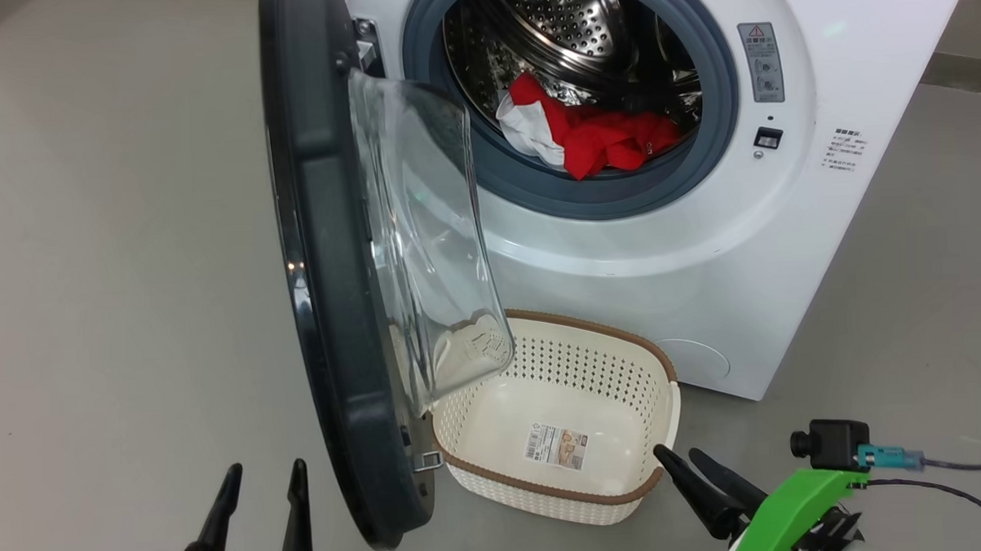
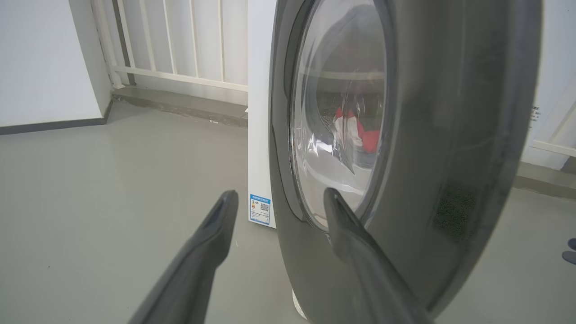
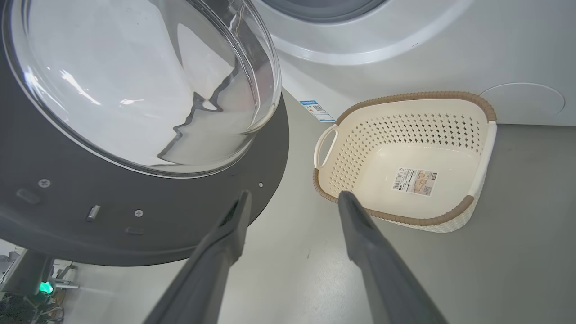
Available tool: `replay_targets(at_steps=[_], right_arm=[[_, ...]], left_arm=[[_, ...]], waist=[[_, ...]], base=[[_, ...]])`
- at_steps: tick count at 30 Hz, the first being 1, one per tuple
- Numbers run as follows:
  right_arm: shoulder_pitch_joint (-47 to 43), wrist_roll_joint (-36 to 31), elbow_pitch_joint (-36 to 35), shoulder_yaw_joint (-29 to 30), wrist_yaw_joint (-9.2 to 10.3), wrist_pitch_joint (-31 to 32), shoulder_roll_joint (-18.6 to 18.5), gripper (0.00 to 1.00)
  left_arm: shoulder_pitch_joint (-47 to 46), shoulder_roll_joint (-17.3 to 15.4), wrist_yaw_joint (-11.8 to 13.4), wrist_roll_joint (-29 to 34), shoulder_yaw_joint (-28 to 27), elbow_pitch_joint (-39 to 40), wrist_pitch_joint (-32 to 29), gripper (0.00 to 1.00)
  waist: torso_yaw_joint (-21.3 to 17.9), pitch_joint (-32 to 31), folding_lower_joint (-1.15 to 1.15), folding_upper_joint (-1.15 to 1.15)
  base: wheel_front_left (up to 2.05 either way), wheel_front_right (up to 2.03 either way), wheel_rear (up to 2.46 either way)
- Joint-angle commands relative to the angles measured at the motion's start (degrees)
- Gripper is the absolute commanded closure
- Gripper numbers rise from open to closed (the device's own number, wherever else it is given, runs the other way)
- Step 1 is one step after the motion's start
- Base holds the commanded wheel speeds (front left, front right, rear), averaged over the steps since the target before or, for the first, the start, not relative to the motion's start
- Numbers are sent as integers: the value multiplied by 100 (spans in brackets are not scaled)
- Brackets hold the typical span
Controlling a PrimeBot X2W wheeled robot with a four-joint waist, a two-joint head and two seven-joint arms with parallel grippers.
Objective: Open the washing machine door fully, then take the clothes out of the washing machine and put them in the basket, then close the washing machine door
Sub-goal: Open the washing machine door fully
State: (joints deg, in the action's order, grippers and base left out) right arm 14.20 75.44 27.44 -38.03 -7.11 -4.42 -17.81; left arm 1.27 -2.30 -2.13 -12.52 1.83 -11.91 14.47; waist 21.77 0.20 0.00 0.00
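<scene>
The washing machine (image 1: pixel 702 252) stands white ahead with its steel drum exposed. Its door (image 1: pixel 335 256), black-rimmed with a bulging glass bowl (image 1: pixel 424 245), stands swung out towards me, edge-on. Red and white clothes (image 1: pixel 592 137) lie at the drum's front lip. The cream basket (image 1: pixel 615 340) with a brown rim sits on the floor below the opening, nothing inside but a paper label. My left gripper (image 1: pixel 261 479) is open, low left of the door's edge; in the left wrist view it (image 2: pixel 279 198) points at the door's outer face (image 2: pixel 450 135). My right gripper (image 1: pixel 683 456) is open beside the basket's near right corner.
Grey floor (image 1: pixel 115 264) spreads to the left of the door and to the right of the machine. A white railing (image 2: pixel 180 40) and a wall stand behind the machine. A blue label (image 2: pixel 260 209) sits low on the machine's side. A cable (image 1: pixel 955 488) trails from my right wrist camera.
</scene>
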Motion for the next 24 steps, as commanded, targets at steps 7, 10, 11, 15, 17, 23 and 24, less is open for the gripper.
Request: replay_targets(at_steps=[7,10,11,15,17,23,24], right_arm=[[-9,-412,47,-335,-37,-916,-215,0],[24,-779,128,-337,-37,-1035,-253,0],[28,-922,149,-288,-37,-1047,-244,0],[-36,-1515,46,129,-37,-1054,-155,0],[-158,-1935,-36,494,-37,-1055,-52,0],[-493,-3156,-314,1161,-37,-1056,223,0],[-546,-3298,-375,1285,-37,-1056,282,0]], left_arm=[[-86,-58,-8,-11,-233,104,52,0],[-78,-58,-5,-15,-227,98,52,0],[-74,-58,-4,-15,-228,97,52,0],[-63,-58,1,-12,-232,102,52,0],[-61,-58,1,-6,-229,103,52,0],[-52,-58,-6,16,-224,99,52,0],[-52,-58,-8,18,-223,100,52,0]], waist=[[15,-1,0,0],[13,-8,0,0],[9,-10,0,0],[-2,-12,0,0],[-4,-11,0,0],[-6,-22,0,0],[-7,-23,0,0]], base=[[0,0,0],[0,0,0],[0,0,0],[0,0,0],[0,0,0],[0,0,0],[0,0,0]])
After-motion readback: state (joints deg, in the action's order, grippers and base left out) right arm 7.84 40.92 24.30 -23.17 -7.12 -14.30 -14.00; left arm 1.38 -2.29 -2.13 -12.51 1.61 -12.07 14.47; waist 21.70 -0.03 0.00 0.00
